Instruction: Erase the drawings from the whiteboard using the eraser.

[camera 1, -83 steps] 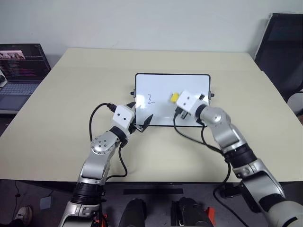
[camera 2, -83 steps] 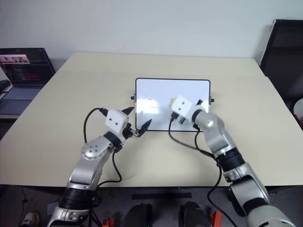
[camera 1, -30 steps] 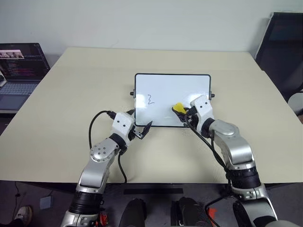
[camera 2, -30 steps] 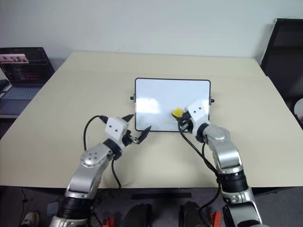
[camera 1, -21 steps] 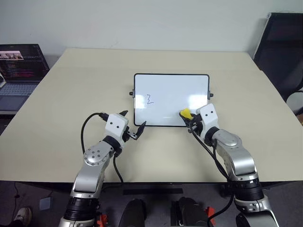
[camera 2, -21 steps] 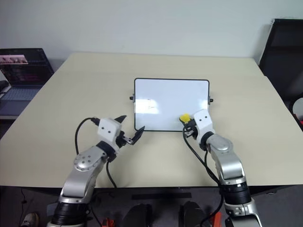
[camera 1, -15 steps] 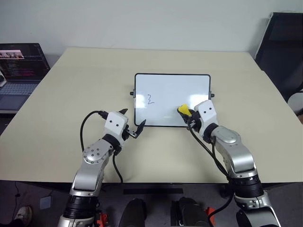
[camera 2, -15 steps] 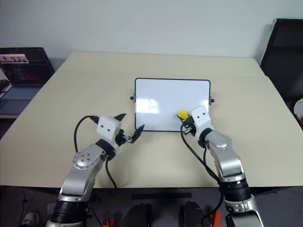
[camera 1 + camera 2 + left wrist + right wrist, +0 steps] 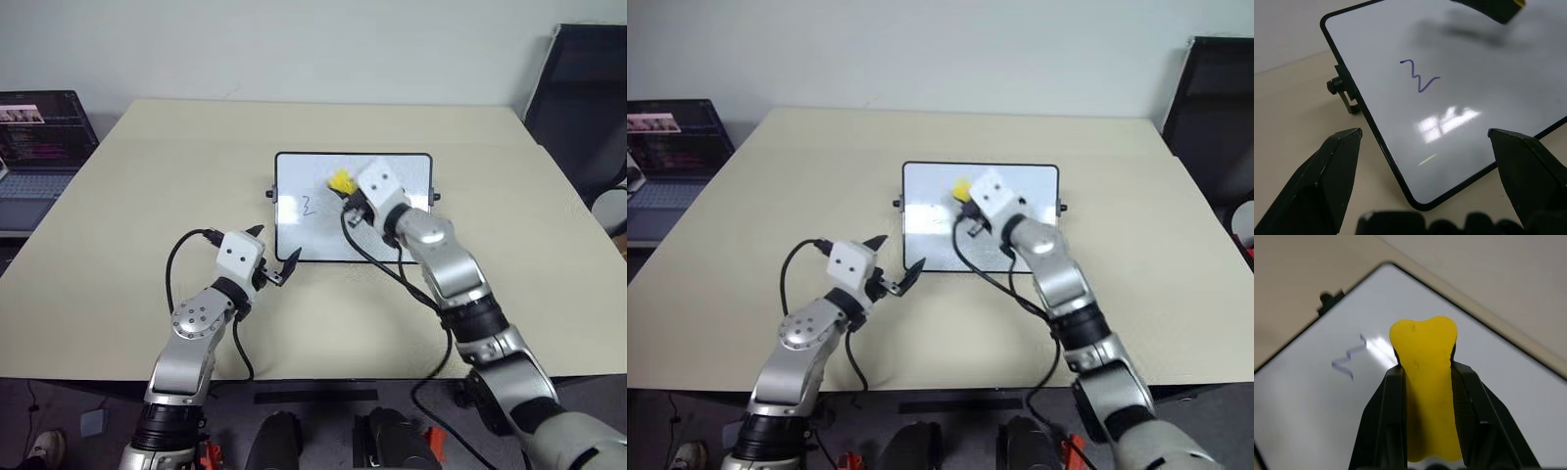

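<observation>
The left pincer (image 9: 273,257), fingers spread, hovers at the near left corner of the whiteboard (image 9: 294,231), which lies mid-worktop (image 9: 147,176). One drawing (image 9: 310,205) (a thin squiggle) marks its left part. Right of it, the right pincer (image 9: 1425,377) pinches the yellow eraser (image 9: 339,180) over the board's far middle.

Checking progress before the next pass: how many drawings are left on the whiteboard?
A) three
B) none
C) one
C: a single squiggle remains on the left part of the whiteboard; the rest of the surface that shows is blank.
</observation>
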### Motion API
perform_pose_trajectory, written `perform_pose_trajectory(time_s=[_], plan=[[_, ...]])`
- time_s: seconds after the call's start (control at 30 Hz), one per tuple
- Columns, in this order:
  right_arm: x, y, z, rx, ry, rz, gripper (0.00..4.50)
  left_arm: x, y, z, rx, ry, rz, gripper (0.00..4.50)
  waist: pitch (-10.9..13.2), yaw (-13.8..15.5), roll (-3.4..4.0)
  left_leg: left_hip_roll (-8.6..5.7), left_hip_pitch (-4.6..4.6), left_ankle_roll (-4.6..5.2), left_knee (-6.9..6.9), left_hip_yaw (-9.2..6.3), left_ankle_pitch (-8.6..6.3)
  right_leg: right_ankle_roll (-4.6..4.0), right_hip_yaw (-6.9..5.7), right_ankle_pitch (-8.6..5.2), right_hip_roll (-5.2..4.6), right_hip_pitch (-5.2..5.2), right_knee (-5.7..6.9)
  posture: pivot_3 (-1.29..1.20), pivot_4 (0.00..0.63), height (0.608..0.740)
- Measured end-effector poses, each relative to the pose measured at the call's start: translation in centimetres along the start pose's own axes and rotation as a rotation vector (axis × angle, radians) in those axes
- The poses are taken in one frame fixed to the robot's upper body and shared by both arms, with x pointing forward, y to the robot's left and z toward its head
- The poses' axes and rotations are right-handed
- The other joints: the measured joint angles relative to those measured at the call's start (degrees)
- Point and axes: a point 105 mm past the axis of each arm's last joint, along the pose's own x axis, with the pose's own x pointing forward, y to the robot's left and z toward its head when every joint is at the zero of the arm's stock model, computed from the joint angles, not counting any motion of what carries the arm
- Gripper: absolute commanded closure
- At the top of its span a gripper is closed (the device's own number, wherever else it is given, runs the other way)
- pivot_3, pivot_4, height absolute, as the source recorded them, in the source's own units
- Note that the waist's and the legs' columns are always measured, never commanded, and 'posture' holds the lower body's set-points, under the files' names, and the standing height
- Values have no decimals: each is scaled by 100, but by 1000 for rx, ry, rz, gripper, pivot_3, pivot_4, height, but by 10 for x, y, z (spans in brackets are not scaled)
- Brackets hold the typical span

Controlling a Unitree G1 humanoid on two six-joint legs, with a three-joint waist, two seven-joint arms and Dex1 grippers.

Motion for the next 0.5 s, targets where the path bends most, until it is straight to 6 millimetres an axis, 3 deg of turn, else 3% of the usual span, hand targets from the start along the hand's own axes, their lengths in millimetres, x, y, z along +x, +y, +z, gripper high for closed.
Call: perform_pose_trajectory(time_s=[0.1,0.23,0.5], plan=[[16,7,9,-25,-21,20,3549,0,0,0,5,-5,0,0,0,0,0,0,-2,-2,-2,-2,-2,0,-1,0,-3,0,-3,0,150,740],[29,19,1,-22,10,56,3549,-3,2,-5,2,9,20,0,1,5,0,0,-2,-3,-1,-7,-3,-1,-1,0,-7,-1,-2,0,150,740],[40,26,-3,-96,51,88,3549,-6,4,-5,6,3,35,0,1,1,1,1,-2,-3,-1,-10,-3,-1,-2,0,-7,-2,1,0,150,740]])
